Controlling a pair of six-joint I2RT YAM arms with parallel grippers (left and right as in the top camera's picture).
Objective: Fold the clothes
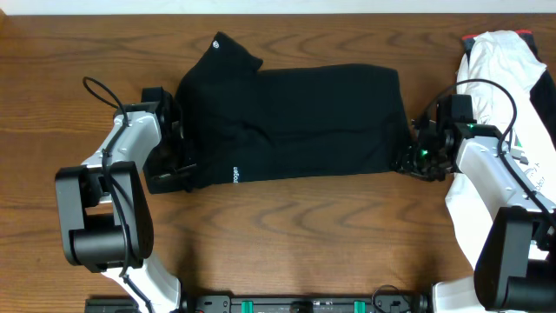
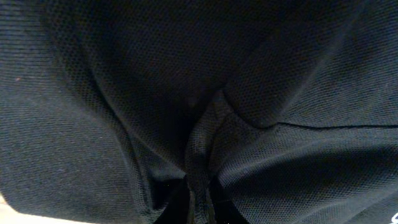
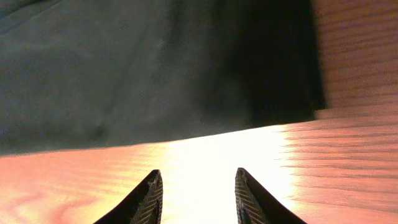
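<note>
The black T-shirt (image 1: pixel 295 122) lies folded into a wide band across the far middle of the table, with small white lettering (image 1: pixel 234 174) near its front left edge. My left gripper (image 1: pixel 181 167) is at the shirt's left end. In the left wrist view the black fabric (image 2: pixel 124 93) fills the frame and a pinched ridge of it runs down between my left fingers (image 2: pixel 198 208), which are shut on it. My right gripper (image 1: pixel 408 158) is at the shirt's right edge. In the right wrist view it (image 3: pixel 196 180) is open and empty over bare wood, with the shirt's edge (image 3: pixel 124 74) just ahead.
A white garment (image 1: pixel 504 61) lies bunched at the far right, behind my right arm. The wooden table (image 1: pixel 304 235) stretches in front of the shirt. Both arm bases stand at the near edge.
</note>
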